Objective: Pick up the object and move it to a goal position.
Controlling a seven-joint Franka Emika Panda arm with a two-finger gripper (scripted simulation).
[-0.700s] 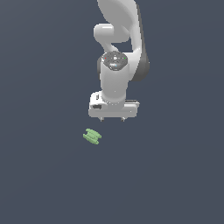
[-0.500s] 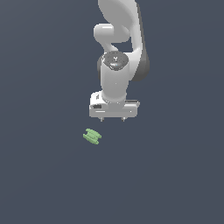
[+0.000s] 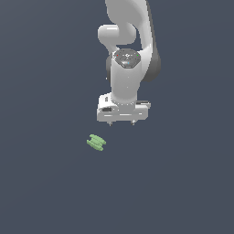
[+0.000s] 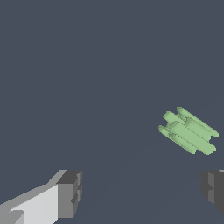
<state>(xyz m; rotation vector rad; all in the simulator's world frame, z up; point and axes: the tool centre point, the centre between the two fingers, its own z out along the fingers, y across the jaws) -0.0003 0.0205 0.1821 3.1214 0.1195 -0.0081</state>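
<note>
Arm: white Panda arm [image 3: 130,59] reaching down from the top of the exterior view, wrist pointing straight at the floor [image 3: 183,183].
Gripper: gripper [image 3: 121,123] hanging above the floor with nothing in it; two short fingertips poke out under the white hand block.
Fingers: wide apart! The wrist view has one dark pad [image 4: 70,192] at one side of the frame and the other at the far side, bare floor between them.
Object: object [image 3: 96,142], small, light green, with ridged lobes, lying on the floor down and toward the exterior view's left of the gripper, near it but clearly apart.
Object up close: in the wrist view the object [image 4: 189,131] is a bundle of stubby parallel rods lying at a slant, off to the side of the gap and nearer one pad than the other, touching neither.
Contact: none, gripper and object are apart.
Floor: flat, dark blue-grey all round.
</note>
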